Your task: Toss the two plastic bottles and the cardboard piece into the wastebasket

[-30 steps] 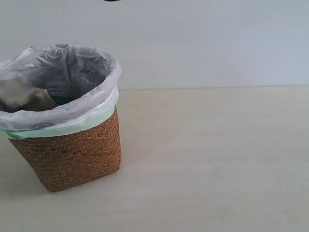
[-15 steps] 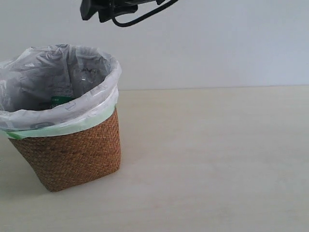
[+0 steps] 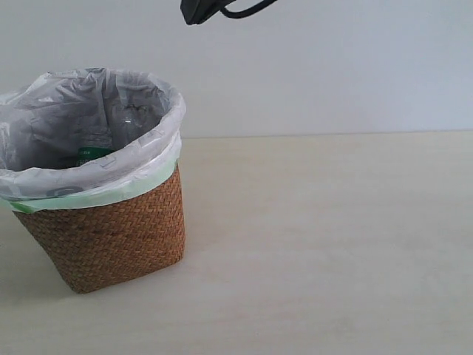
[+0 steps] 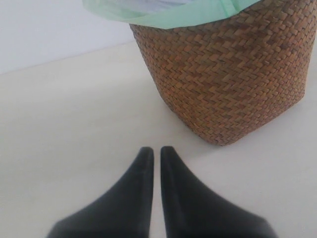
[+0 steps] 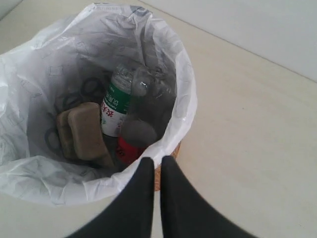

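Note:
The wicker wastebasket (image 3: 111,237), lined with a white bag, stands at the left of the table. Seen from above in the right wrist view, the wastebasket (image 5: 171,74) holds the green-labelled bottle (image 5: 116,106), the red-labelled bottle (image 5: 128,148) beside it, and the brown cardboard piece (image 5: 84,130). My right gripper (image 5: 156,158) hangs shut and empty high over the basket's rim. My left gripper (image 4: 152,148) is shut and empty, low over the table a short way from the wastebasket (image 4: 233,74). A patch of green label (image 3: 92,154) shows through the basket's mouth.
A dark part of the right arm with a cable (image 3: 203,9) shows at the top edge of the exterior view. The pale table (image 3: 332,244) stretches to the right of the basket, with a plain white wall behind.
One second ago the cardboard piece showed at the basket's mouth; it now lies inside. The right arm came into view at the top and has since moved right and higher.

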You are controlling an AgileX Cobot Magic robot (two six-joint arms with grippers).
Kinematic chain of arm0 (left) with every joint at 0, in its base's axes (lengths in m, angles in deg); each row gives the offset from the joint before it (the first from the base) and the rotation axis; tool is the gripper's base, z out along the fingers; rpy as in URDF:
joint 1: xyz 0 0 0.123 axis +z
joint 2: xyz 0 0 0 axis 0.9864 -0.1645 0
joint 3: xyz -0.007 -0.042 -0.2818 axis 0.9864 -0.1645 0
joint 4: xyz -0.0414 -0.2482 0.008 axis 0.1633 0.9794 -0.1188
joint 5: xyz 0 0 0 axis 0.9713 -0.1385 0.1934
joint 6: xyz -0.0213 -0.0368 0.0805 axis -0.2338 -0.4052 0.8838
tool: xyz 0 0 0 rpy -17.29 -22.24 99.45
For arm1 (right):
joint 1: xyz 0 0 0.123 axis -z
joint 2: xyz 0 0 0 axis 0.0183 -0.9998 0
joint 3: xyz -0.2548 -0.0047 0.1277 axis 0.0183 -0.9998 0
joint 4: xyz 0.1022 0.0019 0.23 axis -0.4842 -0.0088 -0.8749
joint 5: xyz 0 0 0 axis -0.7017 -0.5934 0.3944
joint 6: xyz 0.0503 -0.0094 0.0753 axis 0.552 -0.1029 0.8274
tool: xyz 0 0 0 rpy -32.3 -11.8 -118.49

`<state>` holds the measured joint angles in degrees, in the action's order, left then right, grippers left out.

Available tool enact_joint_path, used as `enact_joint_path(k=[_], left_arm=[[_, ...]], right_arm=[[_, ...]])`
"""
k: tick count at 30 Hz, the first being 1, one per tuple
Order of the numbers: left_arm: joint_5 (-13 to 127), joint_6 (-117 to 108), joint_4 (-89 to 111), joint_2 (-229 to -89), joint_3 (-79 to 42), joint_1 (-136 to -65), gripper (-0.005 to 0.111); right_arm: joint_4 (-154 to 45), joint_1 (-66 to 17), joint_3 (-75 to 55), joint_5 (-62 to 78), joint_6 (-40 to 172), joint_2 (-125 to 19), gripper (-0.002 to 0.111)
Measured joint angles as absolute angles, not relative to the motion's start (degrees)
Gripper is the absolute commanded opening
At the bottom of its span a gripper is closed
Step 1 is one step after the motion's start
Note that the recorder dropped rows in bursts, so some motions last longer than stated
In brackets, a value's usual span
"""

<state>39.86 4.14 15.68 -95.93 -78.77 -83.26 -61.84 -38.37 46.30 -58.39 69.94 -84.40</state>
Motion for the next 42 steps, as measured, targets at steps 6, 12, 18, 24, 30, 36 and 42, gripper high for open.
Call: enact_joint_path(k=[6, 12, 18, 24, 30, 36, 42], left_arm=[[39.86, 4.14, 15.68, -95.93, -78.77, -83.26, 0.004], [39.86, 4.14, 15.68, -95.93, -78.77, -83.26, 0.004], [39.86, 4.14, 15.68, -95.93, -78.77, -83.26, 0.004], [39.86, 4.14, 15.68, -95.93, -78.77, -83.26, 0.004], [39.86, 4.14, 15.68, -95.93, -78.77, -83.26, 0.004], [39.86, 4.14, 15.68, -95.93, -78.77, -83.26, 0.004], [39.86, 4.14, 15.68, -95.93, -78.77, -83.26, 0.004]], right_arm=[[-59.52, -38.37, 34.23, -51.63, 70.43, -74.68, 0.0], [-58.17, -38.37, 16.88, -41.64, 70.43, -62.05, 0.0], [-55.7, -38.37, 3.8, -33.14, 70.43, -48.15, 0.0], [-53.47, -38.37, -5.94, -29.67, 70.43, -35.34, 0.0], [-52.94, -38.37, -13.18, -29.04, 70.33, -22.56, 0.0], [-53.07, -38.37, -18.83, -31.86, 70.24, -11.7, 0.0], [-53.75, -38.37, -19.46, -38.68, 70.59, -4.67, 0.0]])
